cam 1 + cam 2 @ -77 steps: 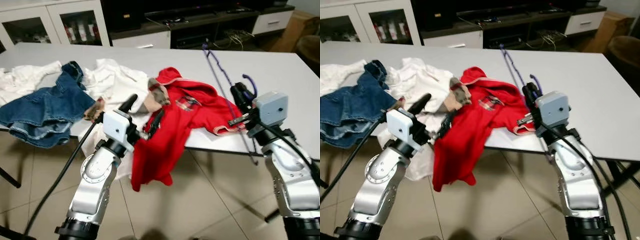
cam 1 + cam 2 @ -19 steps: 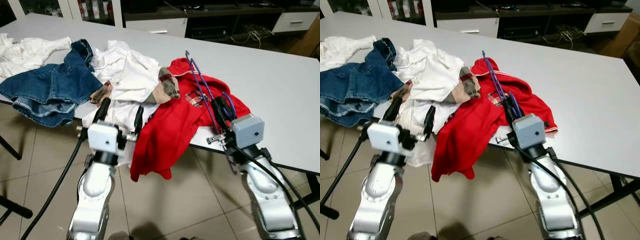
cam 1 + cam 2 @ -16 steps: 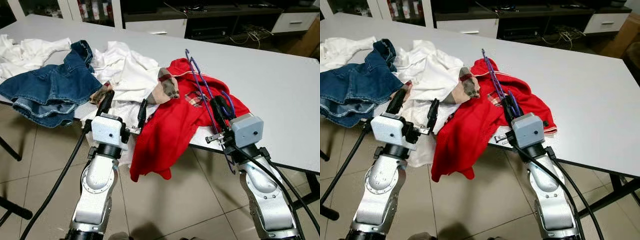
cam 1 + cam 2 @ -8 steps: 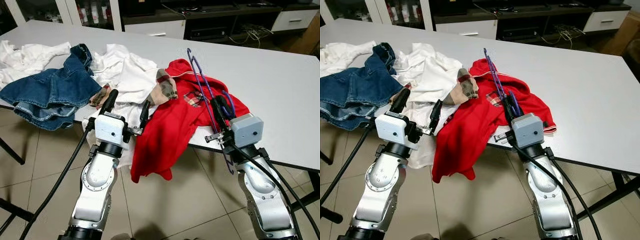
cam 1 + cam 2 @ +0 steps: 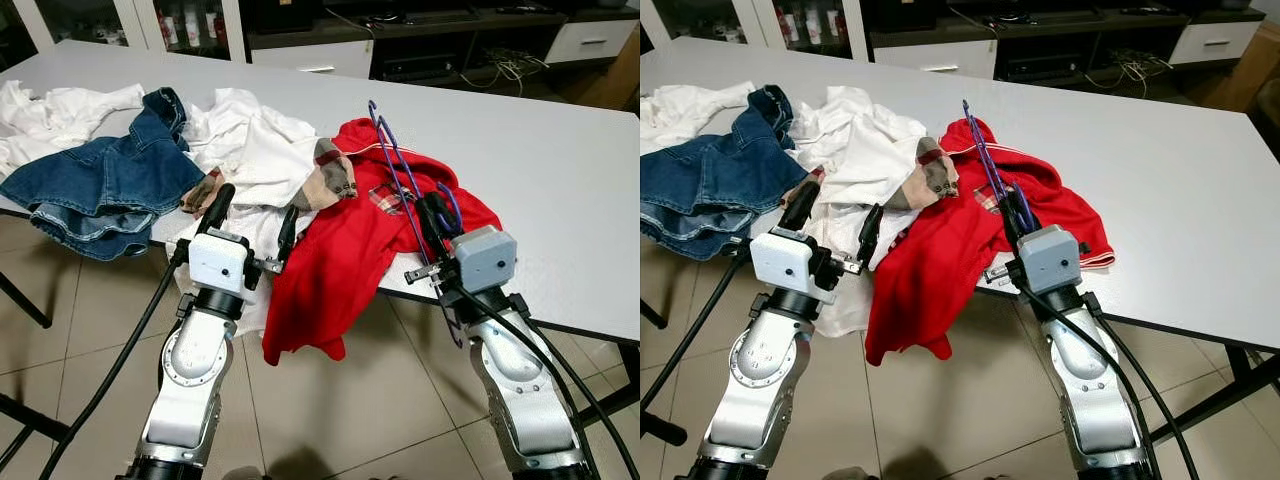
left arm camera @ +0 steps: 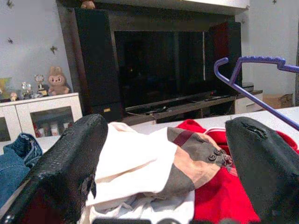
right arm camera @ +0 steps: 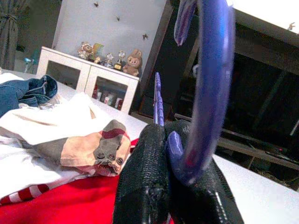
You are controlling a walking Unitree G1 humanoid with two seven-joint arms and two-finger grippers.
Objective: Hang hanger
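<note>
A purple hanger stands tilted over the red hoodie, its hook close to the wrist. My right gripper is shut on the hanger near the hook, at the table's front edge. The hoodie lies partly on the white table and hangs down over its edge. My left gripper is open at the table edge, pointing at the white garment with plaid cuffs, and nothing is between its fingers.
Blue denim and more white clothes cover the table's left part. A TV unit and a glass-door cabinet stand behind the table. A black cable trails from my left arm. Table legs stand on the tiled floor.
The camera view has shifted over the frames. My right gripper has moved slightly left with the hanger over the red hoodie. My left gripper moved to the table edge and has since held still.
</note>
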